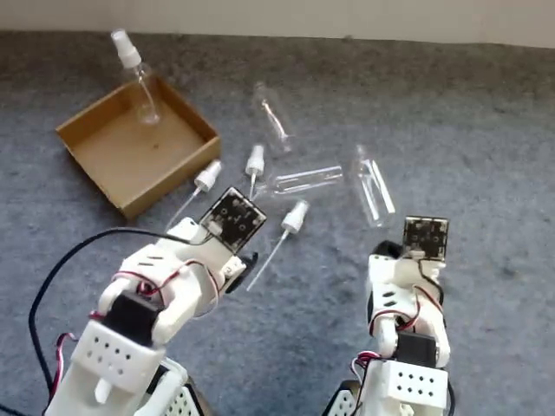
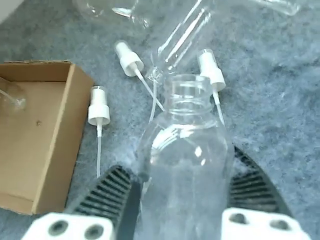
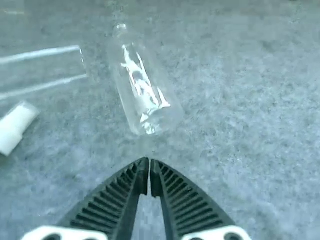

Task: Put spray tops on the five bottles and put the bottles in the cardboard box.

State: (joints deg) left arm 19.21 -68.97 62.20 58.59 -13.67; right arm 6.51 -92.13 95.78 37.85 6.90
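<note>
1. Our left gripper [image 2: 181, 172] is clamped on a clear bottle [image 2: 186, 125], with one finger on each side of its body. The bottle's neck is open and bare.
2. Our right gripper [image 3: 149, 167] has its jaws pressed together with nothing between them. It sits just beside the base of a lying bottle [image 3: 142, 95], whose neck points away from it.
3. In the high view we see that lying bottle [image 1: 373, 189] on the grey carpet [image 1: 486, 130]. A second bottle [image 1: 308, 180] lies near it, and a third bottle [image 1: 273, 117] lies farther back. None of the three has a spray top on it.
4. Three loose spray tops lie on the carpet with their thin tubes trailing. The first spray top [image 1: 206, 176] is just beside the cardboard box [image 1: 95, 152], the middle spray top [image 1: 254, 160] is near the second bottle's neck, and the nearest spray top [image 1: 295, 217] is close to our left arm.
5. In the box a capped bottle [image 1: 143, 87] leans over the far rim, with its spray top fitted.
</note>
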